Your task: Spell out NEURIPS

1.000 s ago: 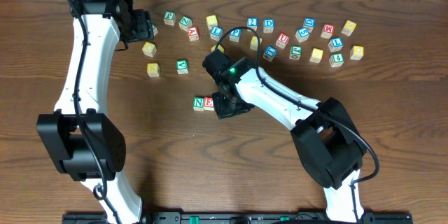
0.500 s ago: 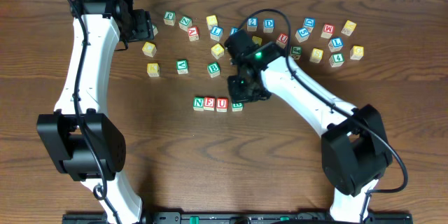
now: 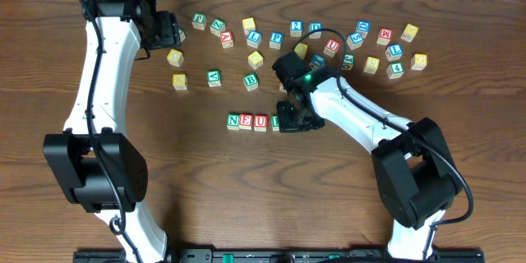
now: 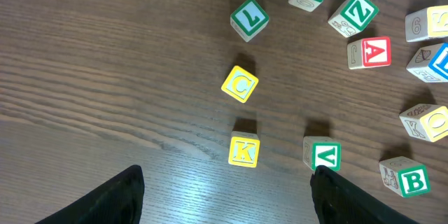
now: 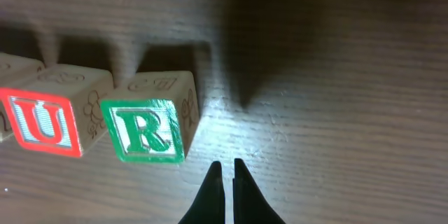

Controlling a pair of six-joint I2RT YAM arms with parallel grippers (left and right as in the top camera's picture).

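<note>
Dark, matte wood-grain table [image 3: 205, 181]. The left gripper [image 3: 168, 31] hangs with jaws apart near a yellow K [image 4: 243, 150], which is legible only in its wrist view. Square-edged wooden cubes N [image 3: 234, 120], E [image 3: 246, 121], U [image 3: 260, 122] and R [image 5: 143, 131] sit in a row mid-table. The right gripper [image 5: 225, 175], jaws together, is just beside R. Loose cubes [image 3: 386, 49] scatter beyond.

Your green N [image 3: 234, 120], red E [image 3: 246, 121], red U [image 3: 260, 122] and green R [image 5: 143, 133] blocks sit side by side in one row, letters up.
</note>
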